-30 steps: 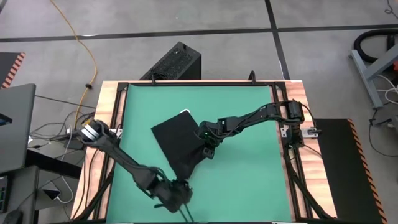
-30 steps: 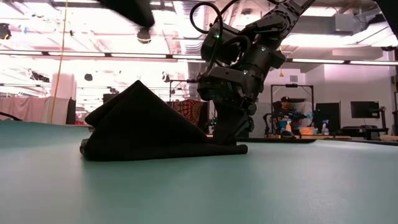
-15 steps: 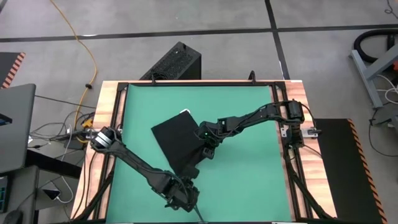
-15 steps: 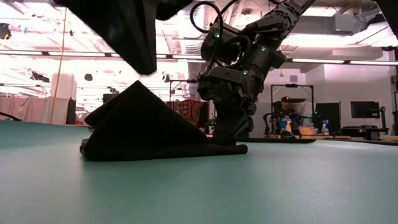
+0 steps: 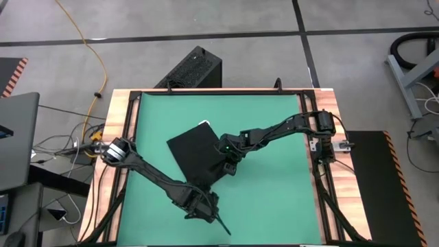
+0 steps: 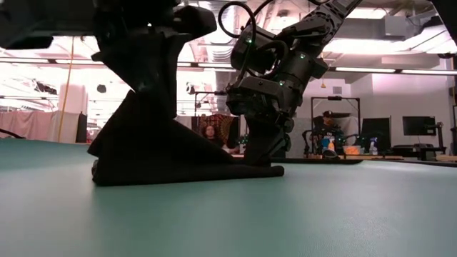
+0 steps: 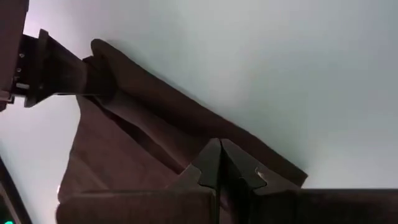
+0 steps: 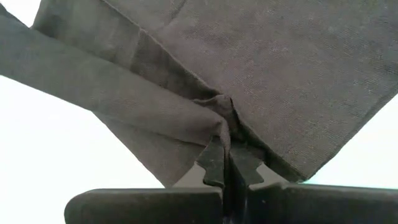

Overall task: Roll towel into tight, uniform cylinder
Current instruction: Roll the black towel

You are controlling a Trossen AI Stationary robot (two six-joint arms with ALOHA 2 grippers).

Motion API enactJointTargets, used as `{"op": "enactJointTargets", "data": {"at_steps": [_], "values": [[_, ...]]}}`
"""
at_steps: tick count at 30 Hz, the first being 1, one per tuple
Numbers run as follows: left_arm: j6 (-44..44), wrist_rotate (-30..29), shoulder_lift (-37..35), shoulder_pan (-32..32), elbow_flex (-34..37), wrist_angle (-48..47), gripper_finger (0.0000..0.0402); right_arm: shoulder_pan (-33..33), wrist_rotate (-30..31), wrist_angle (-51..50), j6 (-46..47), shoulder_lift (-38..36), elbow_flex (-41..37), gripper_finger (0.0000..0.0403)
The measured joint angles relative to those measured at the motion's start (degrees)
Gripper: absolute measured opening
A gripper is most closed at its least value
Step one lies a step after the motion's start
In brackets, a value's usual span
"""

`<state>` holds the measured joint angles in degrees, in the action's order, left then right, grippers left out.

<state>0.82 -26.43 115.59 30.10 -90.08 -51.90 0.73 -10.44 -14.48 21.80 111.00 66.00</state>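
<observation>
Seen from above, left to right. A grey laptop [image 5: 15,137] sits beside the worktop [image 5: 116,123]; no brand, label text or other writing is legible anywhere in the scene.

The left end effector [image 5: 206,209] stands over the near edge of the green mat [image 5: 274,199], its fingers pressed together above the towel's near corner. In the left wrist view the closed fingertips [image 7: 219,163] are over the cloth, and in the low view that corner is lifted off the mat.

The towel [image 5: 195,154], a plain black cloth, lies near the middle of the mat. Its long axis runs diagonally, from the far-left flat part, where a small white tag [image 5: 203,123] marks the far edge, down to the narrowed near corner under the left end effector. The far part lies flat; the near part tapers to a point.

The right end effector [image 5: 228,165] rests on the towel's right edge, fingers closed on a fold of the cloth, as the right wrist view shows at the fingertips [image 8: 225,158].

Beyond the worktop's far edge stands a black ribbed box [image 5: 192,68].
</observation>
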Motion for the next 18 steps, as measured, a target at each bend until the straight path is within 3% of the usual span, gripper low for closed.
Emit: {"op": "enactJointTargets", "data": {"at_steps": [4, 12, 18], "values": [[-1.3, 0.1, 0.0, 0.0, 0.9, 0.9, 0.0, 0.0, 0.0, 0.0, 0.1, 0.0, 0.0, 0.0015], [-4.3, -1.6, -0.1, 0.0, 11.0, 10.9, 0.0, 0.0, 0.0, 0.0, 0.6, 0.0, 0.0, 0.0015], [-6.3, -8.0, -1.2, 0.7, 12.9, 8.8, 0.0, -0.1, 0.0, 0.0, 0.6, 0.0, 0.0, 0.0015]]}}
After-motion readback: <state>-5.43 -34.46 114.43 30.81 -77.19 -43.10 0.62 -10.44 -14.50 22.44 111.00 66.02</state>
